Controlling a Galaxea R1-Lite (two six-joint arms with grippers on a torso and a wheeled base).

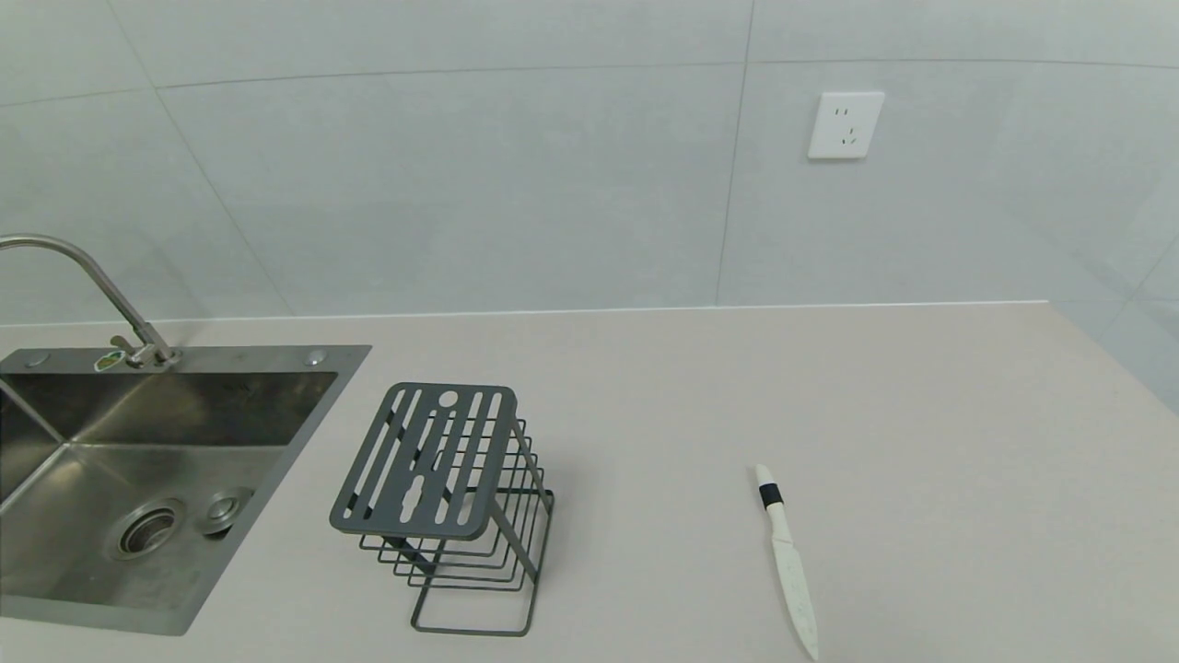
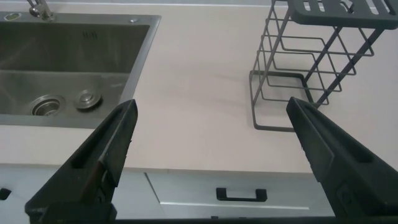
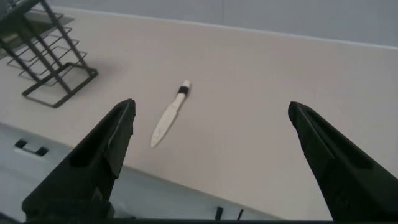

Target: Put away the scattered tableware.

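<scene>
Right gripper (image 3: 210, 106): fingers spread wide, nothing held. Knife (image 3: 171, 115) lies flat on the counter (image 1: 921, 414) beyond them, touching neither, well apart from the rack (image 1: 442, 497). Knife cream, slim, tapered, with a black band on the handle. Left gripper (image 2: 211, 106) likewise wide open and empty. Rack is dark wire with a slotted flat top; sink (image 1: 55, 589) brushed steel; counter pale, matte

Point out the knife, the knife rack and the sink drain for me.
knife (image 1: 787, 558), head view, its middle.
knife rack (image 1: 424, 460), head view, slotted top plate.
sink drain (image 1: 145, 531), head view, strainer centre.
</scene>
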